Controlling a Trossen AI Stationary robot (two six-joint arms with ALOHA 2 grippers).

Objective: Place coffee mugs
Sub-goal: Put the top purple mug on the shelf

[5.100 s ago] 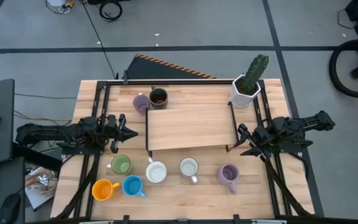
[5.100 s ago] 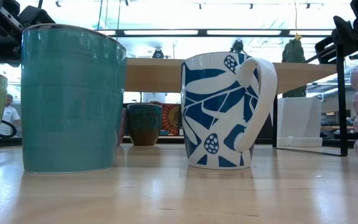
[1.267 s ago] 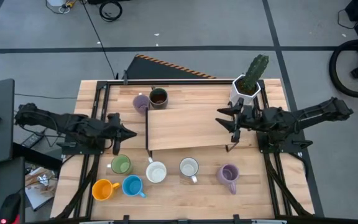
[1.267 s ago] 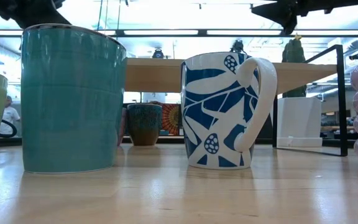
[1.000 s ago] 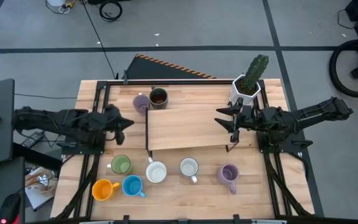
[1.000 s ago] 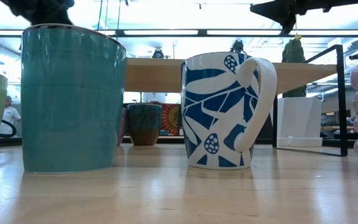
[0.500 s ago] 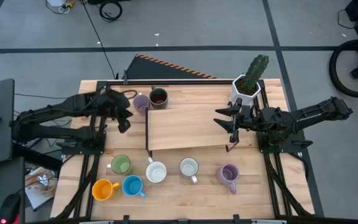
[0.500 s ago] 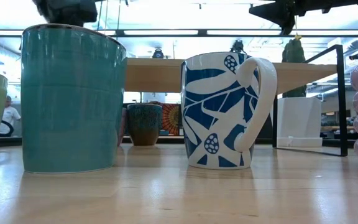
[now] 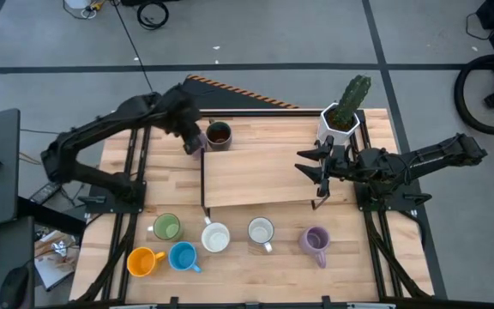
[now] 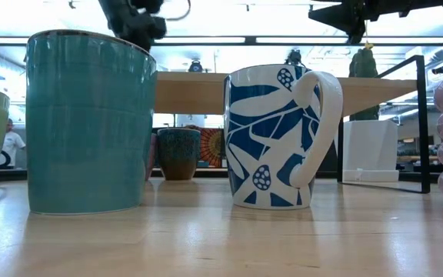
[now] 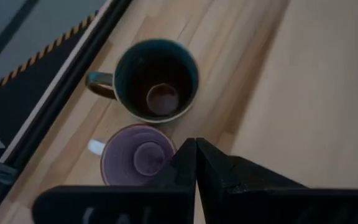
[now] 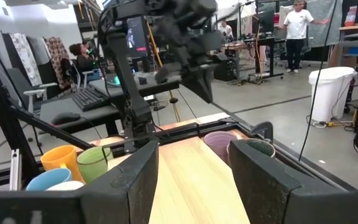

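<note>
Grey concrete floor around a pale wooden desk (image 9: pixel 256 266), with a raised wooden shelf (image 9: pixel 260 175) at its middle. Beyond the desk, in the right wrist view, a workshop with chairs, a keyboard, a white bin and people standing far off.

Near the desk's front edge, six mugs: green mug (image 9: pixel 167 227), orange mug (image 9: pixel 143 260), blue mug (image 9: pixel 183 256), two white mugs (image 9: pixel 215 237) (image 9: pixel 261 231) and a lavender mug (image 9: pixel 316 242). Behind the shelf, side by side, a dark brown mug (image 9: pixel 219 134) and a second lavender mug (image 9: pixel 197 145), half hidden from above by the left gripper (image 9: pixel 190 134). Seen clearly only in the left wrist view, jaws pressed together over the purple rim, holding nothing.

At the shelf's right end, right gripper (image 9: pixel 309 165), jaws parted about halfway, empty. White cactus pot (image 9: pixel 337 127) just behind it.

In the low view, a teal mug and a blue-and-white patterned mug whole up close; green and lavender ones clipped at the edges.
</note>
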